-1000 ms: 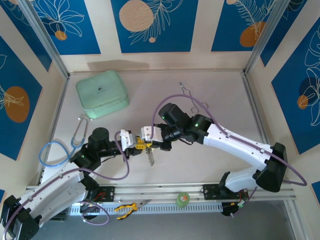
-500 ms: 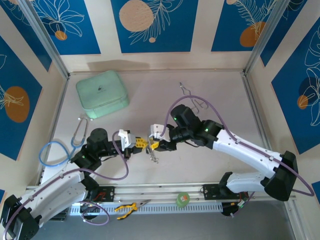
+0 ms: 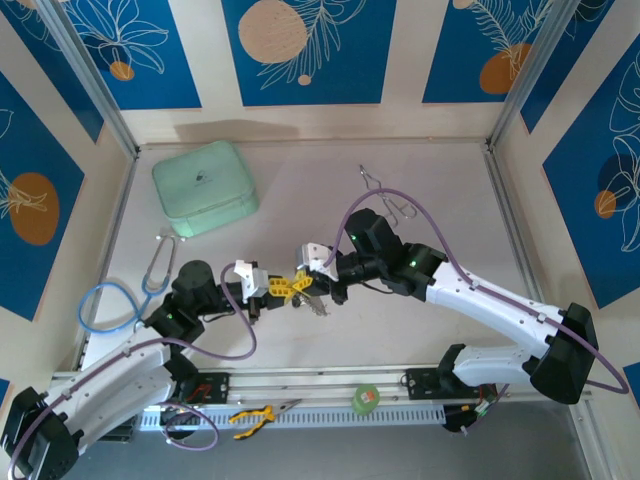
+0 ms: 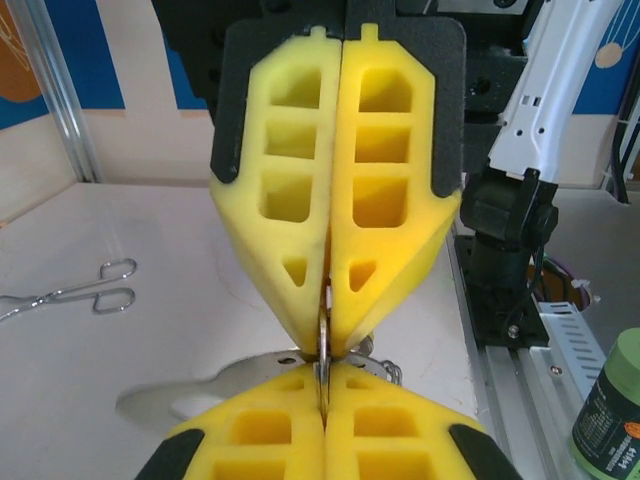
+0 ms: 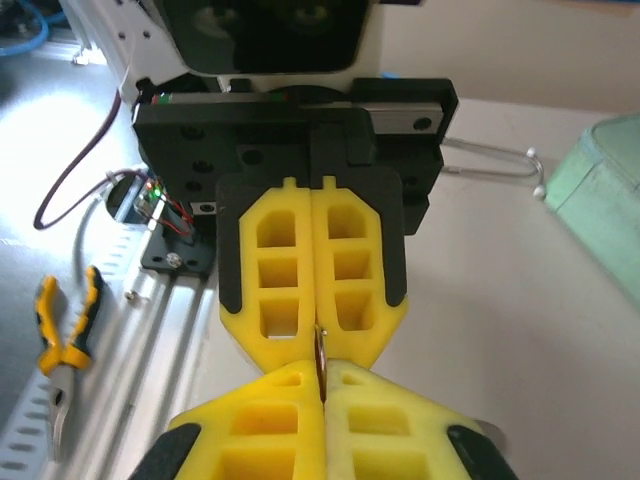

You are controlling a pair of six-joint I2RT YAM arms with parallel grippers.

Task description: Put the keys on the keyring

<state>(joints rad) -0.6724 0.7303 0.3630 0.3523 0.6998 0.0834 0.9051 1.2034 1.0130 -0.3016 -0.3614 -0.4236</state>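
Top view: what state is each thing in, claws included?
Left claw: shut on thin metal piece.
Right claw: shut on the same piece.
Mint-green plastic case: lid closed.
Long silver forceps: handles apart, lying flat.
Yellow-handled pliers: handles spread.
Blue-tubed stethoscope: lying flat, untouched.

You're looking at the keyring (image 4: 323, 358) standing edge-on as a thin silvery strip. The left pincer (image 3: 283, 289) and right pincer (image 3: 304, 283) are both clamping it, meeting tip to tip over the near middle of the worktop (image 3: 300, 190). Its chain (image 3: 316, 304) is dangling just below, where the keys are proving too small to pick out.
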